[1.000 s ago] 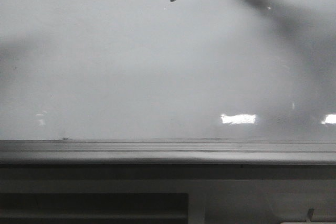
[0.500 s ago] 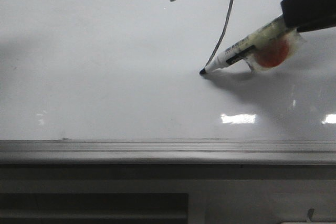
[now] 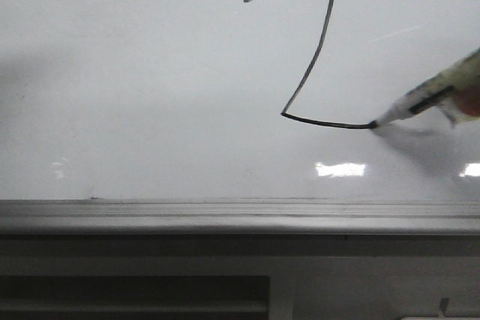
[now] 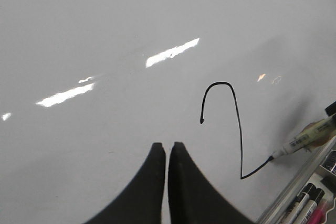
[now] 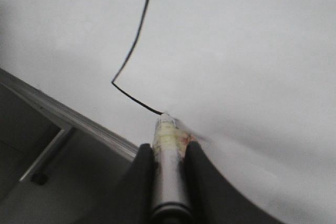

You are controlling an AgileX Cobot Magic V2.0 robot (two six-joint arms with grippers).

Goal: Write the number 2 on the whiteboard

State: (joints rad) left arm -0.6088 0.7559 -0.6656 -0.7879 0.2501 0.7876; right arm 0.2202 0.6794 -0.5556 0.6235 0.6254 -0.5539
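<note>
- Front view: the number 2 (image 3: 319, 50) is drawn on the whiteboard (image 3: 150, 95), its base stroke being finished.
- The marker (image 5: 169, 150) is clamped by the right gripper (image 5: 169, 156), tip kept touching the board.
- The left gripper (image 4: 167, 153) is closed, empty, held clear.

marker pen (image 3: 431, 100) cut off at front view's right edge
</note>
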